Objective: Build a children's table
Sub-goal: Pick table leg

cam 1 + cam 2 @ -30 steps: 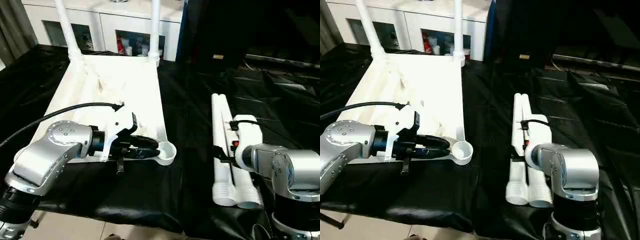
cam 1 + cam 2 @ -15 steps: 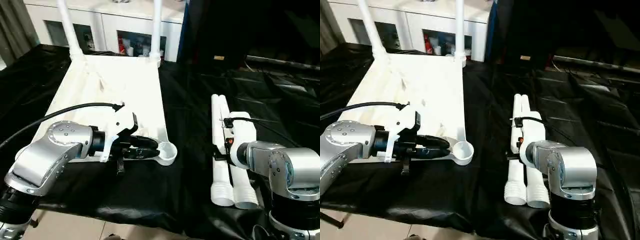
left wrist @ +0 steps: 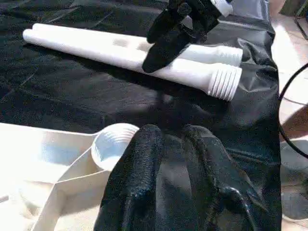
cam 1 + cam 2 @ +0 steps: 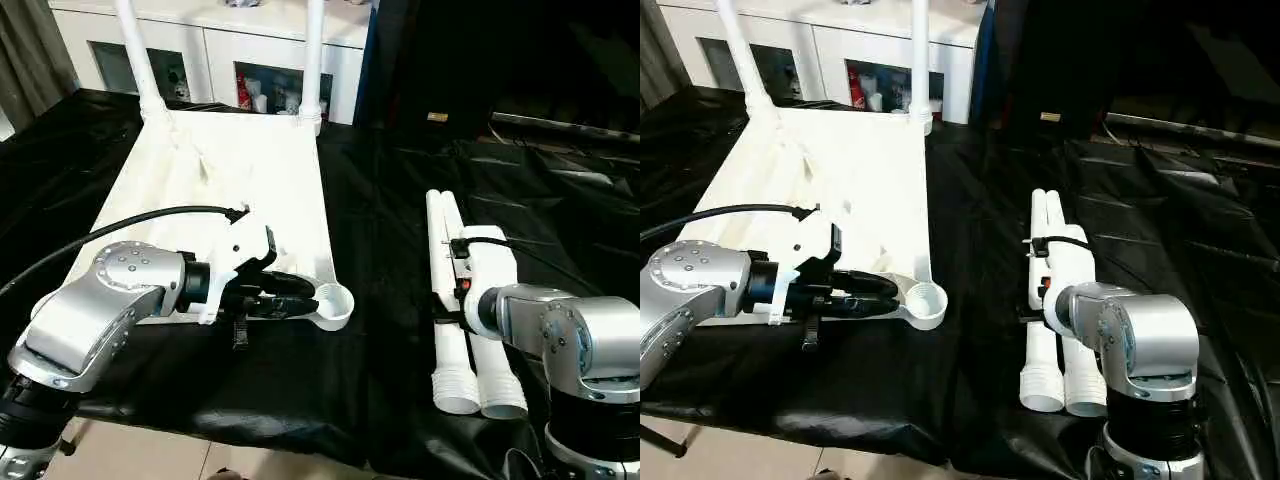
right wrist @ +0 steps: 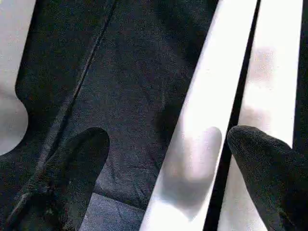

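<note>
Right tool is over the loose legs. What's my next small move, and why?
Probably lower the right tool and close on the nearer leg. Its open fingers straddle that leg without touching, and the empty corner socket awaits one.

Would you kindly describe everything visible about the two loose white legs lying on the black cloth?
The two loose legs are long white plastic-looking tubes lying side by side, parallel, on the black cloth right of the tabletop. Their near ends are ribbed, like screw threads, and open. The right gripper hangs open just above them, fingers straddling the inner one.
</note>
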